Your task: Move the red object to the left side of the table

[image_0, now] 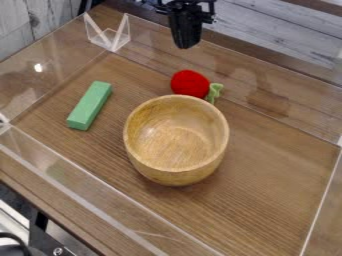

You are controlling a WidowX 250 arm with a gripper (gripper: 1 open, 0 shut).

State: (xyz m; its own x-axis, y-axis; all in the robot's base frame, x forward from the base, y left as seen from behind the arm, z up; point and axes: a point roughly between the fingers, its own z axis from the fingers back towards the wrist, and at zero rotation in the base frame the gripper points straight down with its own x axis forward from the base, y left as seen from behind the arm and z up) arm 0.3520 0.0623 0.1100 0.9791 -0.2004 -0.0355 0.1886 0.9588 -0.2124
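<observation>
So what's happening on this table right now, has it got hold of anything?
No. The gripper hangs empty above the small round red toy fruit, which sits on the wood-grain table just behind the wooden bowl. The flat green block lies over on the left. The fruit hasn't been moved left yet.

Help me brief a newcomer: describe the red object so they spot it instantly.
Find the wooden bowl mid-table. Just behind its far rim sits the red object, small and round, with a light-green leafy bit. The only other small item, the green block, is flat and rectangular.
</observation>
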